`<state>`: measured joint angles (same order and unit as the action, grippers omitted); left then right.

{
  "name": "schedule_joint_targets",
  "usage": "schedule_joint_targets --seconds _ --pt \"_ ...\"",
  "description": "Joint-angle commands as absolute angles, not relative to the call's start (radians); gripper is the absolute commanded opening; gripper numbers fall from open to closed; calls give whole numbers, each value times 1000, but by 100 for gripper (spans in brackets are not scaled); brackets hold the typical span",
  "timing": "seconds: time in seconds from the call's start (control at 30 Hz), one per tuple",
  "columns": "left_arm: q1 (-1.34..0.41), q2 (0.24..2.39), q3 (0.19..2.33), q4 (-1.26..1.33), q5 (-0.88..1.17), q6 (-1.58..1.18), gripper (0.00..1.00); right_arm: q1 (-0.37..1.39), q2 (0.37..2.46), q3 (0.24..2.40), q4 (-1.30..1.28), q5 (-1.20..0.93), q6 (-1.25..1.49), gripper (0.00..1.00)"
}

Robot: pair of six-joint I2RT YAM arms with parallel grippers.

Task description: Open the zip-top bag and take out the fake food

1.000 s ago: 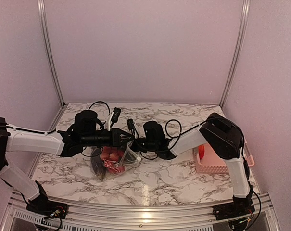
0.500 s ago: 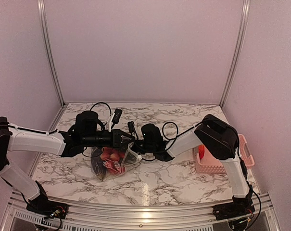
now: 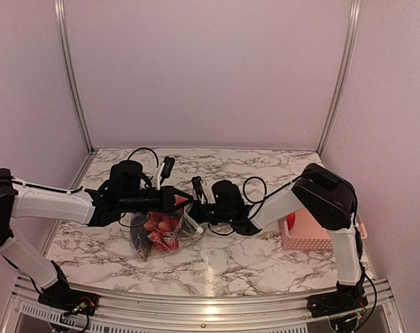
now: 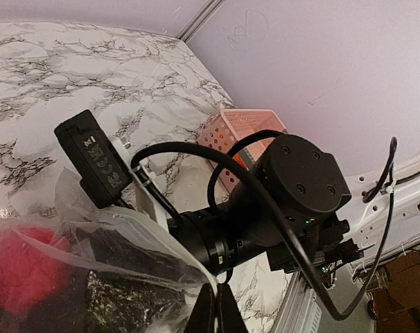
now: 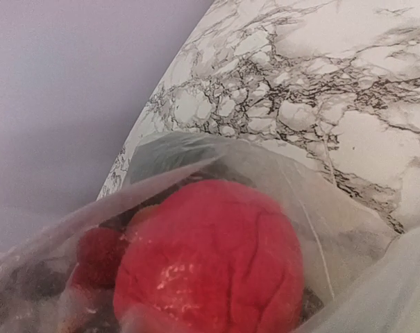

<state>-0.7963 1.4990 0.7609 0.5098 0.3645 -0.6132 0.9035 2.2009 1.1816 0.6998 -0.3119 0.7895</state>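
Clear zip-top bag (image 3: 185, 229) holds red fake food (image 5: 210, 257); left gripper (image 4: 211, 309) pinches it, right gripper (image 3: 196, 209) partly closed on something there.

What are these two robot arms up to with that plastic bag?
They are working on a clear crinkly zip-top plastic bag holding red plastic toy food, on the marble table. The left arm has its jaws pinched shut on the bag's top edge. The right arm reaches in from the other side at the bag's mouth; its jaws are partly closed on something there. Most of the food is inside. A pink slotted plastic basket stands at the right.
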Motion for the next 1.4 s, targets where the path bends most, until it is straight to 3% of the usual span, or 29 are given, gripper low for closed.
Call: schedule_joint_targets --seconds 0.0,0.47,0.77,1.37 --pt "-783 1505 760 477 315 -595 0 905 2119 1127 710 -302 749 52" --pt "-768 1522 761 478 283 -603 0 900 1983 943 711 -314 738 51" --pt "-766 1524 761 482 291 -601 0 861 1775 816 616 -290 666 51" --pt "-765 1571 777 513 321 -609 0 706 1245 674 54 -121 469 53"
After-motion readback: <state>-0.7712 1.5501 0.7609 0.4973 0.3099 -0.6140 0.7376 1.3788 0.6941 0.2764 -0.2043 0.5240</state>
